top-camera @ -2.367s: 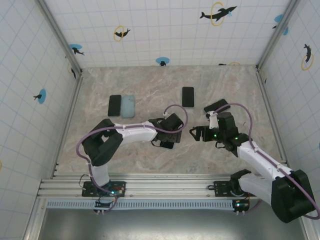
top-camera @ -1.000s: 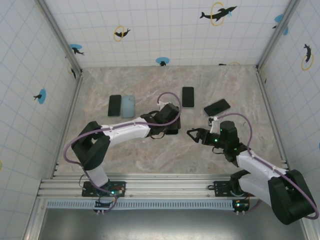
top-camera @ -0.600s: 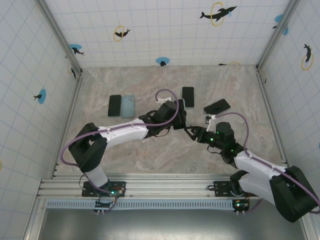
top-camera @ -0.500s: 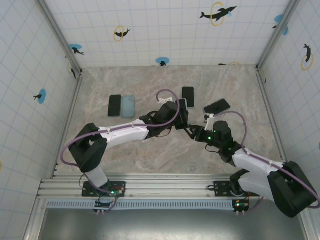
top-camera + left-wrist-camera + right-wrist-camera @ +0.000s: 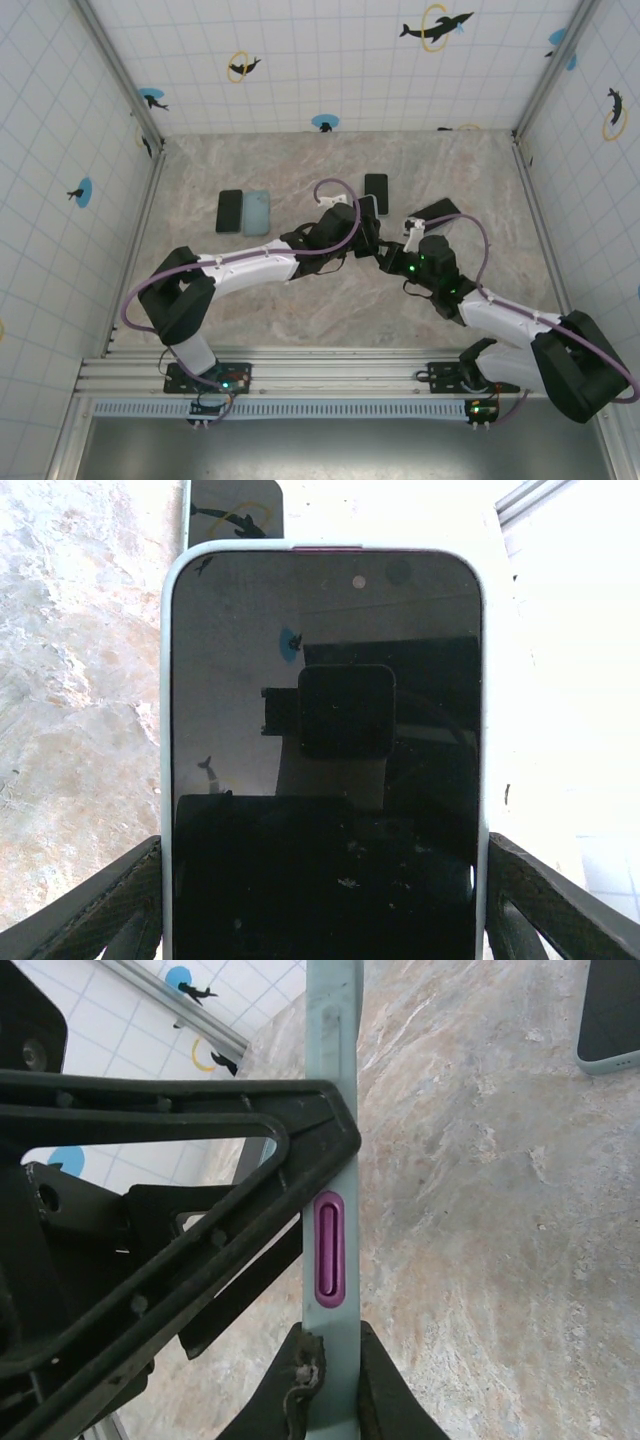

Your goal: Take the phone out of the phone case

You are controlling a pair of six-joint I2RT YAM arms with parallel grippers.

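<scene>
Left gripper [image 5: 362, 240] is clamping the black glass phone [image 5: 322, 730] in its pale teal rubber case [image 5: 332, 1110], right gripper [image 5: 335, 1405] is pinching shut on the case edge; phone sitting fully in.

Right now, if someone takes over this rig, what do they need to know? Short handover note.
Left gripper: shut across the width of the phone, which appears to be held off the table.
Right gripper: shut, pinching the side edge of the pale green case.
Done: phone picked up, both grips set.
Left to do: pull the case off. The phone sits fully in it and nothing has separated yet.
Other phones lie flat farther back.
</scene>
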